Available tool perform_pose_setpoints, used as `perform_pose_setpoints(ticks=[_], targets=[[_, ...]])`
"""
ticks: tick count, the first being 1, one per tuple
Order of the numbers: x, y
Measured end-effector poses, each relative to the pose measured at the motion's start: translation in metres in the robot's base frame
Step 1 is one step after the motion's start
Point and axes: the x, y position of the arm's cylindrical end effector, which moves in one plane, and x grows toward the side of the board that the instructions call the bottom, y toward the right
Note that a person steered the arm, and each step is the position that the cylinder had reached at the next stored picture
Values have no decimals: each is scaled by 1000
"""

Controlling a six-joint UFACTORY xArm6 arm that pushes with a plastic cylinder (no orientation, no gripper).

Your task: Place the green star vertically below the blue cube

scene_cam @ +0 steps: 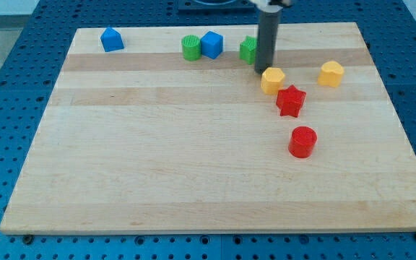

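The blue cube (211, 44) sits near the view's top, touching a green cylinder (191, 48) on its left. The green star (248, 50) lies to the right of the cube, partly hidden behind my rod. My tip (263, 71) rests on the board just right of and below the green star, close above a yellow hexagonal block (272, 80).
A blue block (111, 39) lies at the top left. A red star (291, 100) sits below the yellow hexagonal block, a red cylinder (302, 141) lower down. Another yellow block (331, 74) lies at the right. The wooden board (157, 159) has edges all round.
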Motion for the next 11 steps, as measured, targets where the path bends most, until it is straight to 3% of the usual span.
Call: perform_pose_setpoints(ticks=[2,11], targets=[[-54,15],[-52,-89]])
